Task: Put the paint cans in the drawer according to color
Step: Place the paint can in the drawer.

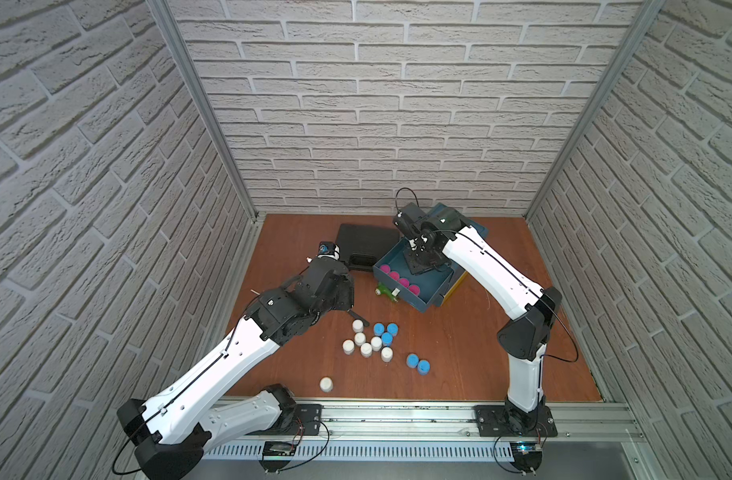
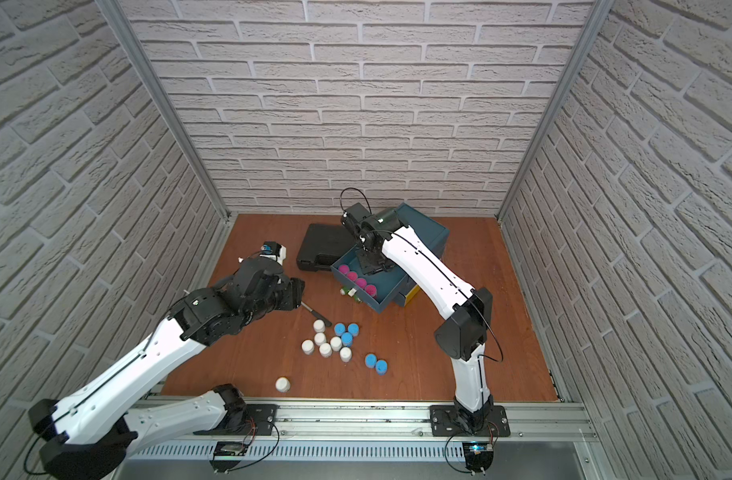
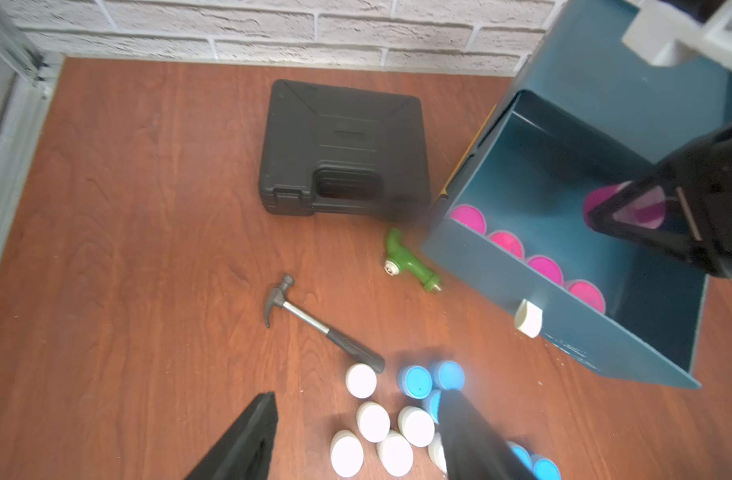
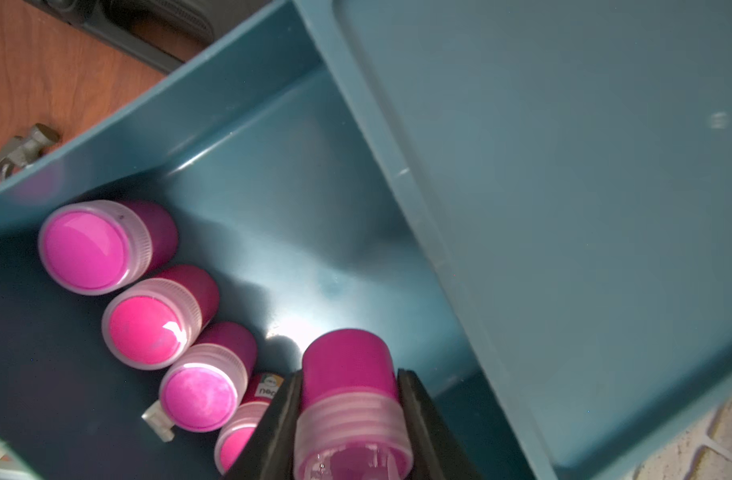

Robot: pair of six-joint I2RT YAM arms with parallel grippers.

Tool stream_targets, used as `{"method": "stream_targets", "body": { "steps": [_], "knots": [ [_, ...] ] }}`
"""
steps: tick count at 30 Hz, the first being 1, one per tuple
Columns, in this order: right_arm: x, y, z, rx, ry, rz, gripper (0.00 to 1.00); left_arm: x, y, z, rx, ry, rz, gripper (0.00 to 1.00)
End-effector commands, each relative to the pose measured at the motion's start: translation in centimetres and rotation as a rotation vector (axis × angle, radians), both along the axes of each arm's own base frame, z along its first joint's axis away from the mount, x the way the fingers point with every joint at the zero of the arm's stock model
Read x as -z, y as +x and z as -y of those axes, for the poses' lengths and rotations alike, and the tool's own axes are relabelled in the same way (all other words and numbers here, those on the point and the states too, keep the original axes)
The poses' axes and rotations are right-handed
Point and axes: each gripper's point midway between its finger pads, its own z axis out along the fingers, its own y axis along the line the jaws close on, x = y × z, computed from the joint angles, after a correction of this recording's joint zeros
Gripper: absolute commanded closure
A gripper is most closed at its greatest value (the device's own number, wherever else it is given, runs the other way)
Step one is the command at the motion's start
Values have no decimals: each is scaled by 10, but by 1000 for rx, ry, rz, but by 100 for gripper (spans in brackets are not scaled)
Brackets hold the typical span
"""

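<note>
1. Right fingers point(image 4: 418, 419): clamped from both sides on the ribbed lid end of a magenta can point(image 4: 347, 374); reaching down into the drawer point(image 1: 422, 301).
2. Held magenta can: inside the drawer, apart from the row at the front wall; contact with the drawer floor not discernible.
3. Four further magenta cans point(image 3: 545, 270): standing lids up, side by side in a row along the inner face of the drawer's front wall.
4. Drawer: teal, pulled out of its cabinet point(image 3: 596, 83), white knob on the front.
5. Left fingers point(image 3: 248, 440): spread wide, holding nothing, hanging above the bunch of white cans point(image 1: 366, 349).
6. White cans: six bunched on the counter point(image 1: 480, 353), a seventh point(image 1: 326, 384) alone near the front edge.
7. Blue cans point(image 1: 386, 338): three close against the white bunch on its drawer side, two more point(image 1: 412, 360) paired just beyond.
8. Hammer point(image 3: 314, 324): flat on the counter, grip end just beside a white can.
9. Green toy drill point(image 3: 410, 262): lying beside the drawer's front wall.
10. Black case point(image 3: 343, 145): closed, flat, near the back wall beside the drawer.
</note>
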Motion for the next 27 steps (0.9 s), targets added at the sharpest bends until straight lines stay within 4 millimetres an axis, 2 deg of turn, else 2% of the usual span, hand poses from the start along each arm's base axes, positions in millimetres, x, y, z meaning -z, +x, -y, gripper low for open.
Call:
{"method": "stream_targets", "body": {
  "steps": [1,9,15,21,27],
  "knots": [
    [13,-2,-8,-11,21,-56,91,6,2,15,33,-68,-21,34],
    [26,-5,-7,-9,20,-99,88,23,4,38,74,-146,-81,40],
    [30,-7,-6,-11,24,-117,63,40,3,57,108,-215,-136,43],
    [22,-6,-5,-14,39,-99,47,51,3,70,109,-286,-177,47],
    [-1,-3,-6,-18,77,-57,44,62,5,81,65,-419,-235,40]
  ]
}}
